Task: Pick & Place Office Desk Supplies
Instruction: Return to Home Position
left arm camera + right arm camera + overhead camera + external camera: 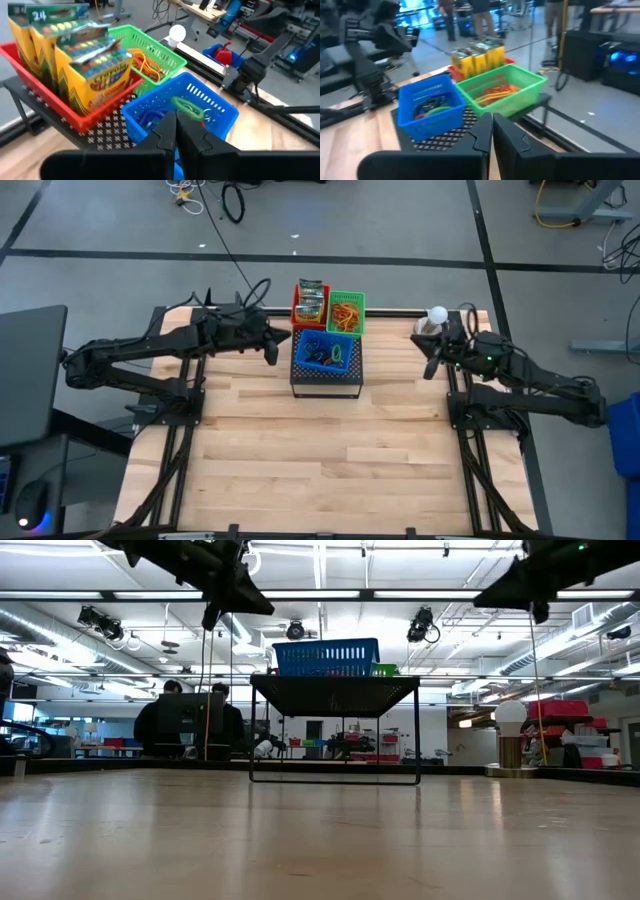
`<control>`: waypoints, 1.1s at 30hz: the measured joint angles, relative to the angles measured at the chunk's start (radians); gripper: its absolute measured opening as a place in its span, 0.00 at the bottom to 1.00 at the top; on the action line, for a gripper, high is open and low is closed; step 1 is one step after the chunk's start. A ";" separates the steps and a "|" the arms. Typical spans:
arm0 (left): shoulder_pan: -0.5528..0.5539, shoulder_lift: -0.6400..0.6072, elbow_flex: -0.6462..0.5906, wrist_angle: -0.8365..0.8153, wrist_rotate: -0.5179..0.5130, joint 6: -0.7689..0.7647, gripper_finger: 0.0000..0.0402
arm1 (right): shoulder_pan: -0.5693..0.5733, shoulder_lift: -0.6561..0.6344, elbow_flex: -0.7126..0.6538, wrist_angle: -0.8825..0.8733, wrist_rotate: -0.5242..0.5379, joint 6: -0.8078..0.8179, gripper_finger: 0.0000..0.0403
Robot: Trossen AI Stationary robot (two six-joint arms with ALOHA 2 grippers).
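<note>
- The open top shows the loops [189, 106] lying in the blue bin [210, 107]. The left wrist view shows one green loop clearly, and blue-purple ones to the left of the arm's own dark fingers.
- In the low view, only the blue bin and a sliver of the green bin [385, 669] show above the black stand [335, 690]. Their contents are out of sight, and both arms are cut off by the top edge.
- The yellow crayon boxes [97, 75] stand upright in the red bin [45, 95]. "Crayola" and "24" can be read on them, but the smaller print is too fine to read.
- Orange rubber bands [347, 315] lie tangled in the green bin, just beside the red bin and behind the blue one.
- The left gripper [271, 348] hovers just beside the stand's left side, with its arm stretched in from the table's [320, 450] left edge. Its fingers are pressed together on nothing.
- The right gripper [431, 365] hangs near the white ball [437, 314] at the right edge, pointing toward the stand. Its fingers are also pressed together and hold nothing.
</note>
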 joint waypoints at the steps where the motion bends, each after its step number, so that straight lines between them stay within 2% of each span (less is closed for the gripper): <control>1: 0.000 0.002 0.000 0.003 0.003 0.017 0.04 | 0.000 -0.019 0.000 -0.016 0.015 -0.001 0.06; 7: 0.001 0.004 0.000 0.002 0.003 0.033 0.04 | 0.000 -0.099 0.000 -0.144 0.029 -0.089 0.06; 13: 0.005 0.004 0.000 0.051 -0.073 0.214 0.04 | 0.000 -0.115 0.000 -0.298 0.059 -0.062 0.06; 22: 0.006 0.001 0.001 0.211 -0.082 0.233 0.04 | 0.000 -0.116 0.000 -0.294 0.038 -0.143 0.06; 26: 0.005 0.001 0.001 0.186 -0.047 0.196 0.04 | 0.000 -0.128 -0.060 -0.163 0.009 -0.160 0.06; 30: -0.022 0.001 0.001 0.180 0.072 0.317 0.04 | 0.000 -0.160 -0.176 0.049 -0.045 -0.156 0.06; 33: -0.043 -0.002 0.001 0.179 0.118 0.378 0.04 | 0.000 -0.203 -0.232 0.078 -0.057 -0.152 0.06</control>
